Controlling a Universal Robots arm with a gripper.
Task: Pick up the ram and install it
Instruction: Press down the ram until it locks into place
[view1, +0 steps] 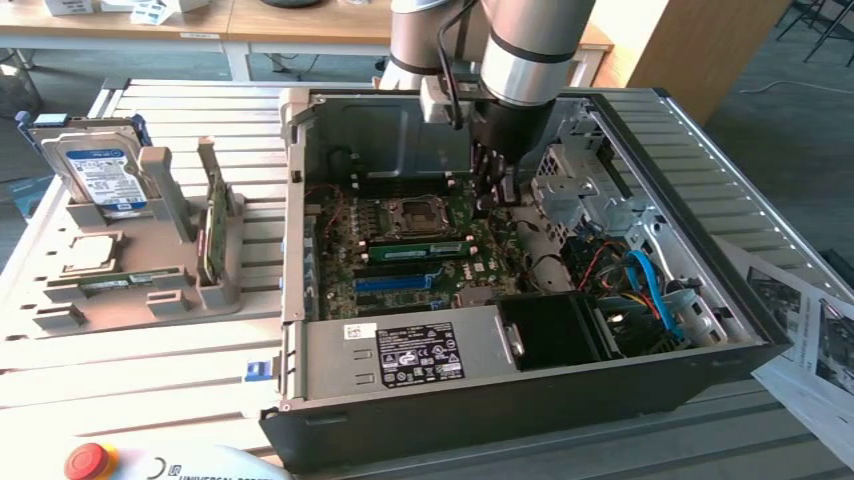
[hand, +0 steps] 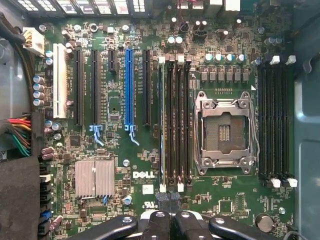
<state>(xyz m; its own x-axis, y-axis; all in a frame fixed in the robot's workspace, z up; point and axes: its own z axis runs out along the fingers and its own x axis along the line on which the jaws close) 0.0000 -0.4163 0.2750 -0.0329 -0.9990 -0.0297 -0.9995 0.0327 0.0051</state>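
Hovering inside the computer case (view1: 747, 340), the hand (hand: 170, 220) shows fingers pinched together, holding nothing. The ram (hand: 162, 125) stands in its motherboard slot (hand: 170, 125). Risk: half-latched seating if the end clips stay open.

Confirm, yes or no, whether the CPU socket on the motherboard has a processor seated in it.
No. In the wrist view the CPU socket sits bare inside its metal retention frame, its contact field exposed with no chip or heatsink over it.
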